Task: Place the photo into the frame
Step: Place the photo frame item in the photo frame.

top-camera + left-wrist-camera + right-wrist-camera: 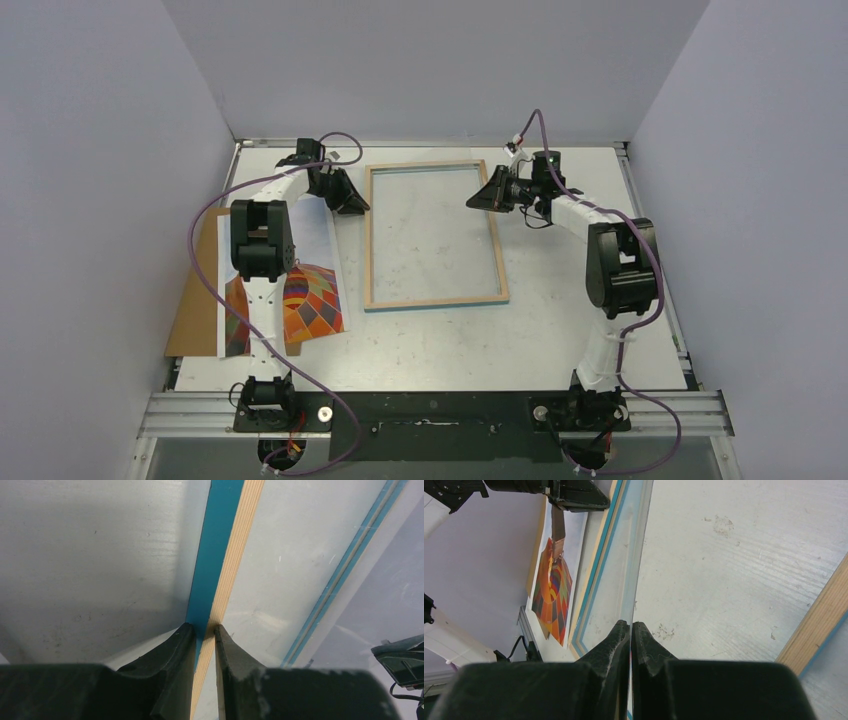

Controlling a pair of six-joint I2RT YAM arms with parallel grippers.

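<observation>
Left arm [262,250], gripping frame [436,300], crosses photo [315,300] overlapping brown board [190,310].

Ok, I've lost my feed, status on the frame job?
Left gripper shut on frame rail. Right gripper shut on clear pane, apparently. Photo not yet in, lying under left arm.

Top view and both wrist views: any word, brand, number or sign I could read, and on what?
None can be read in any view. On the photo only coloured balloon panels; the frame is plain wood and blue; the left arm and right arm show no legible label.
</observation>
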